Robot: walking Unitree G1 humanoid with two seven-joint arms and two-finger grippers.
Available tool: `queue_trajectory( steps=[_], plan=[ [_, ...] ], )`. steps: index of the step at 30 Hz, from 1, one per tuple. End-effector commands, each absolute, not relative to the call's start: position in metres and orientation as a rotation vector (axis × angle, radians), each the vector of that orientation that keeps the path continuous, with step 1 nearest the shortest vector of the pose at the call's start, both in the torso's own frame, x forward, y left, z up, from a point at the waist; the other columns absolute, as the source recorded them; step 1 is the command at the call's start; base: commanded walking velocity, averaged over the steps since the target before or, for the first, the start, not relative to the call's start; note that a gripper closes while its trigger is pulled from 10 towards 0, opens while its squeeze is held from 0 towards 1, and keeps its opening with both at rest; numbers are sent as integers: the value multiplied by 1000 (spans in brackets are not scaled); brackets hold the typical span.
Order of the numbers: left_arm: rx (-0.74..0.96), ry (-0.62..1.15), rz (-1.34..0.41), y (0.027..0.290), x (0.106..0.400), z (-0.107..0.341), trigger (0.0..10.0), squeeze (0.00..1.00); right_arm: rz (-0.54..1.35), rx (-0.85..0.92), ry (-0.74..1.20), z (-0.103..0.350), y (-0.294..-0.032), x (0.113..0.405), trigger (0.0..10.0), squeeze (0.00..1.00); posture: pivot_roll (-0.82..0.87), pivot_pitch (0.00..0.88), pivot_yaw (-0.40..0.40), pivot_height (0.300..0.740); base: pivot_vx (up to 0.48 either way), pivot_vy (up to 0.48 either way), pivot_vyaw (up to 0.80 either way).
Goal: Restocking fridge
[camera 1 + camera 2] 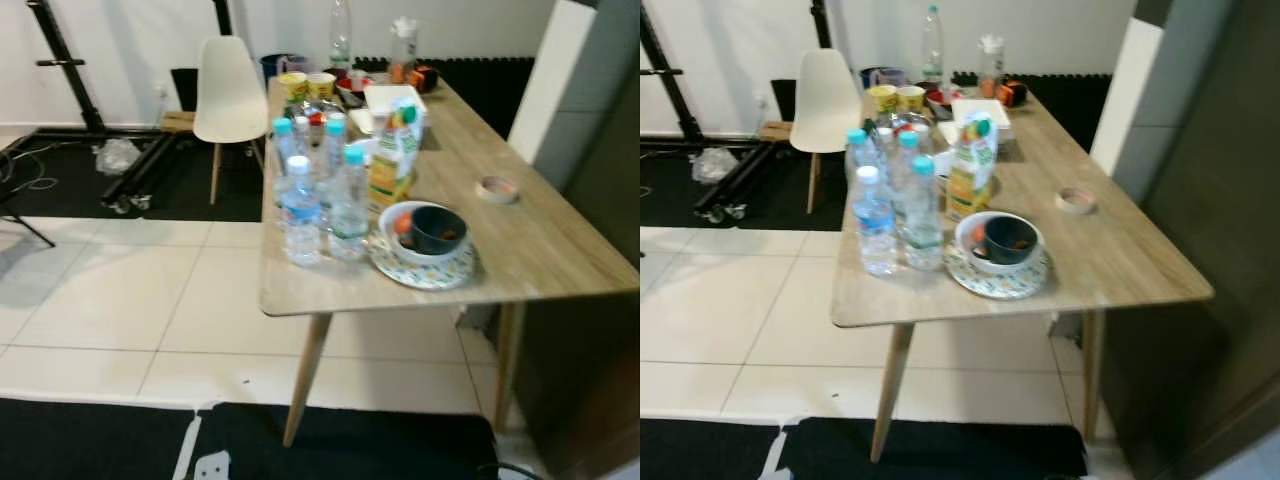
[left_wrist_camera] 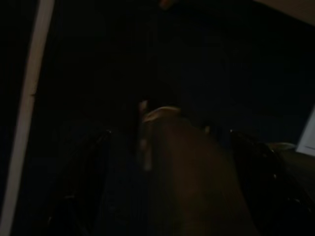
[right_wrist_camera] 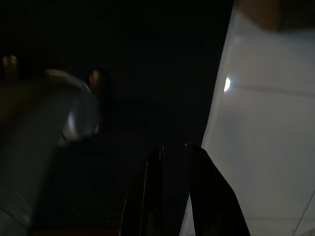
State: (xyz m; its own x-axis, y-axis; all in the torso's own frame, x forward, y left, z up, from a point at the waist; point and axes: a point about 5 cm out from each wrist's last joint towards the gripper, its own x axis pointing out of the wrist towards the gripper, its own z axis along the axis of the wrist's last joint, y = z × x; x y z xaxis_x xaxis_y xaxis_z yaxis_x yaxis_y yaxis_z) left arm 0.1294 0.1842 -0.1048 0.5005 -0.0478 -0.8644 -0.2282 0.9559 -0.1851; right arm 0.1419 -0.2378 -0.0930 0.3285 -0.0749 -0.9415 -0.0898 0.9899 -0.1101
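A wooden surface [image 1: 540, 250] stands ahead on a pale tiled floor [image 1: 120, 300], carrying the goods to be stocked. Near its left front edge is a cluster of water bottles [image 1: 318, 195] with blue caps, standing upright and close together. Just to their right is a juice carton [image 1: 392, 160], and in front of that a patterned plate [image 1: 425, 268] holding a white bowl [image 1: 402, 222] and a dark bowl [image 1: 438, 229]. A roll of tape [image 1: 496, 189] lies apart toward the right edge. At the far end are yellow cups [image 1: 307, 86], a white tray [image 1: 392, 100], a tall clear bottle [image 1: 340, 35] and a jar [image 1: 402, 50]. A white chair [image 1: 228, 95] stands to the left of the far end.

The right gripper [image 3: 172, 152] hangs in shadow beside a pale panel [image 3: 266, 137], its fingers [image 3: 147, 196] nearly closed on nothing. The left wrist view is too dark; I cannot tell the state of the left fingers.
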Motion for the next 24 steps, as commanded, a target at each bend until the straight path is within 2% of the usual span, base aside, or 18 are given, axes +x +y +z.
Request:
queue_trajectory(
  steps=[1,6,11,19,24],
  plan=[
    [-283,1045,95,182,132,-104,10000,0,6,-160,1247,-93,-240,139,10000,0,-122,0,0,740,277,0,0],
    [-281,1044,94,182,132,-104,10000,0,6,-161,1247,-93,-240,139,10000,0,-122,0,0,740,278,0,0],
    [-287,1045,87,182,132,-104,10000,0,7,-161,1248,-94,-240,139,10000,0,-126,0,-2,740,0,0,0],
    [-295,1050,77,183,131,-104,10000,0,8,-163,1249,-94,-240,138,10000,0,-124,0,0,740,0,-480,0],
    [-299,1049,110,185,130,-105,10000,0,9,-164,1248,-94,-240,138,10000,0,-123,0,-1,740,0,0,0]
  ],
)
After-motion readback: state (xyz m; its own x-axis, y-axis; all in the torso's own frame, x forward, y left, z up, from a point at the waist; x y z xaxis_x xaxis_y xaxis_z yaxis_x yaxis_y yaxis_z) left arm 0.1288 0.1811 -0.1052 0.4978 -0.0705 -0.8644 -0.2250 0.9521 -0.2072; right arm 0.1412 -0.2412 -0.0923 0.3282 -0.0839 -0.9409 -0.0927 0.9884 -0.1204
